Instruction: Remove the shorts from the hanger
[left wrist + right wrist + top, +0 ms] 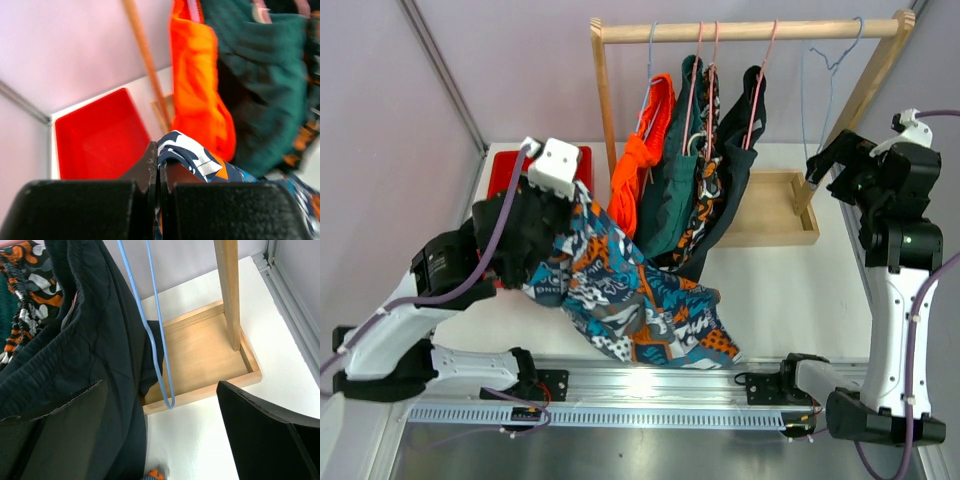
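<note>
I'm watching my left pincer point(159, 150) clenching the blue-white print shorts point(640, 300), which are draping below it, with a red bin point(100, 135) beyond its tips and orange shorts point(200, 75) hanging to its right. My right pincer point(161, 385) is gaping (jaws wide), a blue hanger point(155, 340) dangling just ahead and navy shorts point(100, 340) crowding its left finger.

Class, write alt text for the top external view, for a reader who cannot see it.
The left hand, shut, holds blue-white shorts clear of the wooden rack, draped toward the table edge. On the rack hang four more pairs; the open right hand is beside an empty blue hanger.
</note>
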{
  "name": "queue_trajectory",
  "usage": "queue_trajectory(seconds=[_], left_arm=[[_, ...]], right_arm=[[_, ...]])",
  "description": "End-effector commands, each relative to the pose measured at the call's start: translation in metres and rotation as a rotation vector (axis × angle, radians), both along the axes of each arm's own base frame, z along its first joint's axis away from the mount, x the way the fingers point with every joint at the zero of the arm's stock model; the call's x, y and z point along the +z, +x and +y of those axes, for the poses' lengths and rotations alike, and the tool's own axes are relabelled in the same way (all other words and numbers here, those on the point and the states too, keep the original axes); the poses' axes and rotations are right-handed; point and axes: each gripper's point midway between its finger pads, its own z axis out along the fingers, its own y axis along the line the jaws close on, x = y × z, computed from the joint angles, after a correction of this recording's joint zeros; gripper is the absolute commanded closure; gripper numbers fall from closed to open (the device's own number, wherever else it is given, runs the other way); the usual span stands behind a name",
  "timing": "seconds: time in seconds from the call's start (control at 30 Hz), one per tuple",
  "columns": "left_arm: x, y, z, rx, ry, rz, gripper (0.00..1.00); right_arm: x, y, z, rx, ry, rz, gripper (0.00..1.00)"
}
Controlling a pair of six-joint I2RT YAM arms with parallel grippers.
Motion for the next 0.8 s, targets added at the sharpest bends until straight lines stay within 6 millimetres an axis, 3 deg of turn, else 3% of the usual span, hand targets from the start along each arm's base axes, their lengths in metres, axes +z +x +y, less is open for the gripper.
queue_trajectory(seconds=[0.0, 0.07, 0.1, 0.17, 0.2, 0.27, 0.33, 0.37, 0.43, 0.47, 0.5, 0.53, 0.57, 0.7, 0.77], left_arm=[[0.039, 0.025, 0.037, 0.095, -0.078, -0.091, 1.0], [0.05, 0.033, 0.055, 0.153, -0.105, -0.108, 1.0], [0.064, 0.037, 0.076, 0.222, -0.134, -0.136, 1.0], [0.075, 0.045, 0.088, 0.274, -0.138, -0.157, 1.0], [0.094, 0.044, 0.109, 0.339, -0.172, -0.199, 1.0], [0.099, 0.06, 0.117, 0.421, -0.155, -0.209, 1.0], [0.119, 0.069, 0.14, 0.504, -0.169, -0.249, 1.0], [0.121, 0.088, 0.136, 0.513, -0.156, -0.244, 1.0], [0.129, 0.104, 0.159, 0.597, -0.186, -0.255, 1.0], [0.129, 0.125, 0.16, 0.62, -0.239, -0.243, 1.0], [0.126, 0.137, 0.173, 0.645, -0.243, -0.232, 1.0], [0.123, 0.145, 0.177, 0.662, -0.269, -0.22, 1.0], [0.139, 0.143, 0.183, 0.664, -0.313, -0.266, 1.0], [0.161, 0.173, 0.19, 0.655, -0.351, -0.381, 1.0], [0.167, 0.187, 0.18, 0.595, -0.349, -0.408, 1.0]], right_arm=[[-0.006, -0.013, -0.002, 0.002, -0.022, 0.008, 0.01], [-0.008, -0.017, -0.001, 0.008, -0.02, 0.007, 0.01], [-0.01, -0.018, -0.001, 0.009, -0.016, 0.013, 0.01], [-0.017, -0.02, 0.001, 0.014, -0.006, 0.028, 0.01], [-0.018, -0.02, 0.002, 0.016, -0.001, 0.032, 0.01], [-0.023, -0.025, 0.004, 0.027, 0.006, 0.034, 0.0], [-0.026, -0.028, 0.005, 0.029, 0.008, 0.033, 0.01], [-0.032, -0.028, 0.006, 0.033, 0.013, 0.044, 0.01], [-0.035, -0.031, 0.009, 0.045, 0.025, 0.044, 0.01], [-0.039, -0.031, 0.011, 0.051, 0.033, 0.049, 0.01], [-0.04, -0.032, 0.015, 0.066, 0.045, 0.05, 0.01], [-0.042, -0.032, 0.016, 0.073, 0.048, 0.054, 0.0], [-0.043, -0.032, 0.017, 0.079, 0.05, 0.056, 0.01], [-0.051, -0.034, 0.018, 0.088, 0.05, 0.078, 0.01], [-0.051, -0.034, 0.02, 0.09, 0.057, 0.069, 0.01]])
